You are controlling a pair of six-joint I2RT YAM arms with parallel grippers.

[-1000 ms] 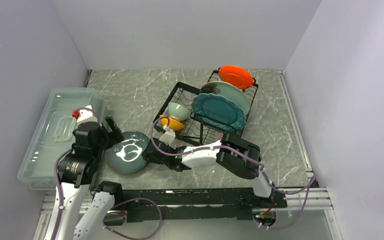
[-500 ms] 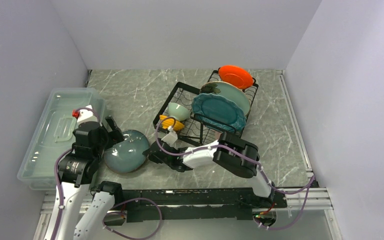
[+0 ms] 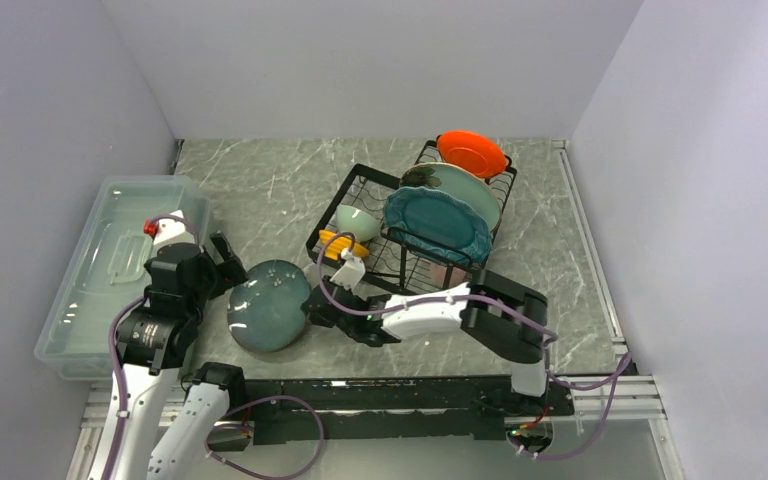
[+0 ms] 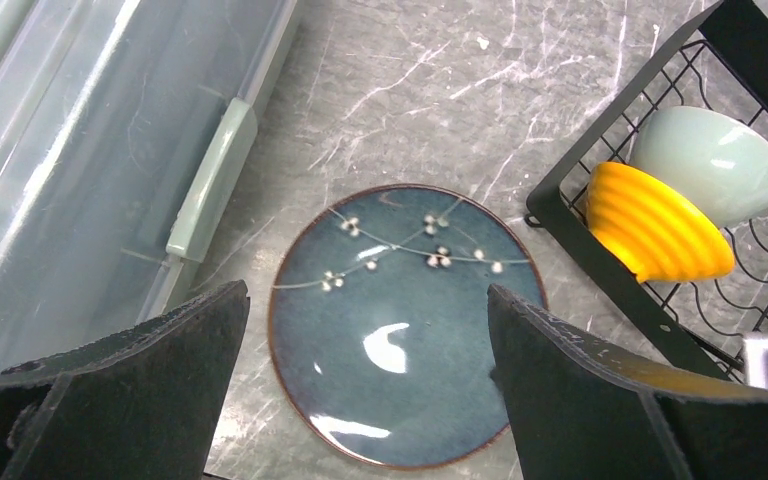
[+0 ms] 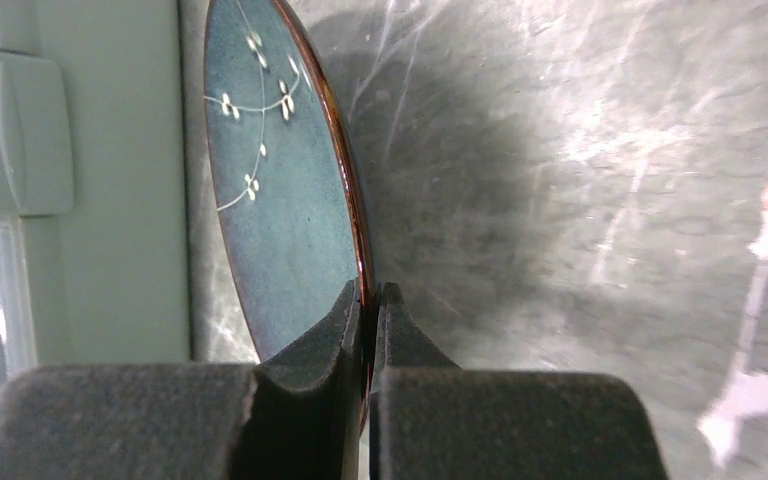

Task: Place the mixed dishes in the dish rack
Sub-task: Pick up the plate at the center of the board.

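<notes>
A dark teal plate (image 3: 268, 312) with white blossom sprigs is low over the table, left of the dish rack (image 3: 360, 180). My right gripper (image 3: 312, 308) is shut on its brown rim, one pad on each face (image 5: 370, 295). My left gripper (image 3: 222, 262) hangs open above the plate's left side, its fingers well apart over the plate (image 4: 405, 325) and touching nothing. The black wire rack holds a teal plate (image 3: 438, 222), a pale plate (image 3: 460, 185), a small orange-red plate (image 3: 472, 152), a pale green bowl (image 4: 710, 165) and an orange-yellow bowl (image 4: 660, 225).
A clear plastic lidded bin (image 3: 110, 260) lies along the left wall, close to the plate's left edge. The rack's black corner (image 4: 600, 260) stands just right of the plate. Grey walls close in the table on three sides.
The right gripper has closed on the plate's rim and drawn the plate a little to the right, its elbow swinging right. The left arm has stayed where it was.
</notes>
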